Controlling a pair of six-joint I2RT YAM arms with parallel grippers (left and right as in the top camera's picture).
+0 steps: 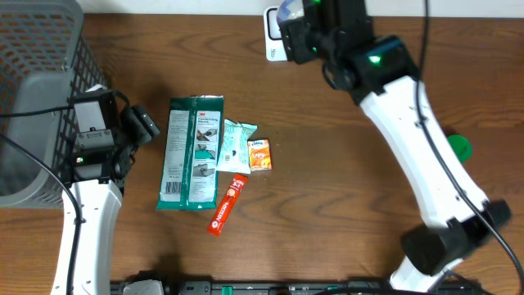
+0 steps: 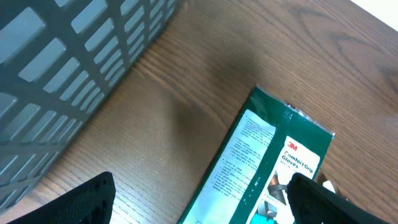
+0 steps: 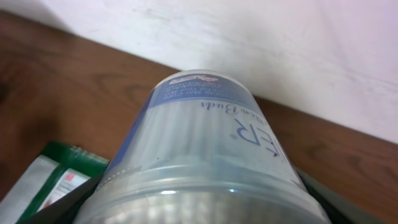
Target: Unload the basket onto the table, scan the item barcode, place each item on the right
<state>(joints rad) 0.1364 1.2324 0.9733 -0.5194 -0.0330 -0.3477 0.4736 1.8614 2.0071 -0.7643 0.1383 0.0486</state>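
The cotton buds tub (image 3: 205,137), a clear round container with a blue printed label, is held in the right gripper (image 1: 296,34). It is clasped between the two dark fingers (image 3: 59,208) that are seen at either side of it in the right wrist view. The tub is carried at the far edge of the table (image 1: 352,205), a little right of the middle, and its end is turned toward the pale wall beyond. A white flat object (image 1: 273,47) is seen at that same far edge, just left of the gripper and partly hidden by it.

The left gripper (image 2: 200,186) is spread wide and is empty. It is placed at the left of the table, between the grey mesh basket (image 1: 41,49) and the green glove pack (image 1: 194,152), and its fingertips are seen above the wood and the pack's far end.

The glove pack is laid flat, left of the middle, with its long side running from far to near. A pale tissue packet (image 1: 237,141) is tucked against its right edge, and a small orange packet (image 1: 259,154) is set just right of that. A red stick sachet (image 1: 228,205) is laid aslant by the pack's near right corner. A green round object (image 1: 460,146) is seen at the right, partly hidden behind the right arm.
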